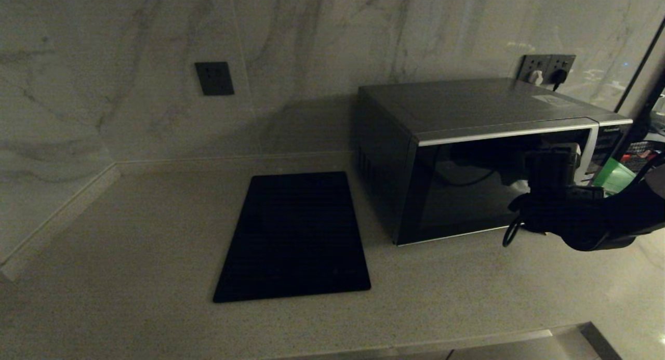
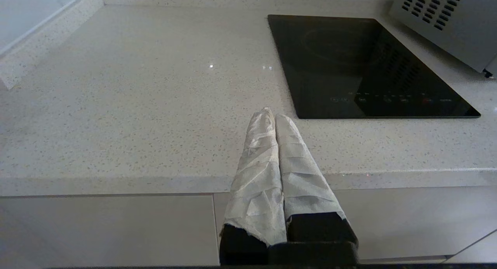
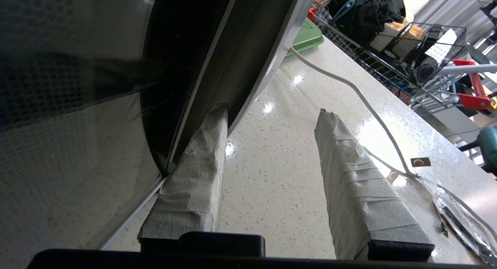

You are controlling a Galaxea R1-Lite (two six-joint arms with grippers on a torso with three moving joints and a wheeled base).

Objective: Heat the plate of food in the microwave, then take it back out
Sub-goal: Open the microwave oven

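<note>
- The right gripper is up at the right edge of the microwave, so the door is the business in hand: one taped finger is tucked against the door's edge while the other stands apart over the bare worktop.
- Its jaws are spread, with nothing clamped between them; only the one finger touches the door edge.
- From the head view the microwave sits at about three o'clock on the worktop, with the flat black cooktop beside it, toward six o'clock.
- The plate of food is nowhere to be seen. It may be behind the dark glass, but I can't tell.
- I can't say whether the door is fully shut or just cracked; the wrist view shows its edge right by the finger.
- I'd judge the next move needs the finger to hook behind the door edge and swing it outward, without dragging the whole oven.
- The microwave looks boxy, black and silver, with a curved silver strip beside the dark door.
- The left gripper is parked over the worktop's front edge, jaws pressed together and empty.
</note>
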